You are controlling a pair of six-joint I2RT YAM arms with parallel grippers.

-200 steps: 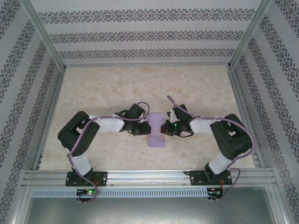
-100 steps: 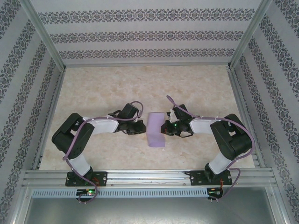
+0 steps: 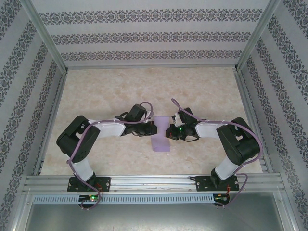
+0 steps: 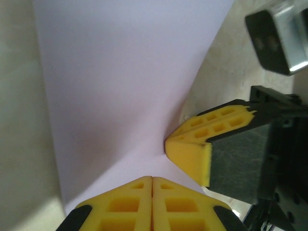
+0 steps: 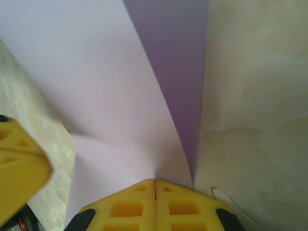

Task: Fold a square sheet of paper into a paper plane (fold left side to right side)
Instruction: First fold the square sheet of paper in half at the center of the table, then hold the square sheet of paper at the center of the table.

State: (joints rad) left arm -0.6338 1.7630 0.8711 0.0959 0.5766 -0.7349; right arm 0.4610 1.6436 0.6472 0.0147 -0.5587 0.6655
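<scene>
Right wrist, paper [image 5: 106,91] pinched between fingers [image 5: 144,202]

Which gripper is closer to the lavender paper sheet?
Right. The right gripper pinches the lavender paper sheet at its right side; the left gripper sits shut at its left edge, contact unclear.

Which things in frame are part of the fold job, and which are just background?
Job:
- square sheet of paper, lavender, between the arms
- left gripper, shut, at the sheet
- right gripper, shut on the sheet's edge

Just there:
- table
- patterned walls
- metal rail holding the arm bases
</scene>
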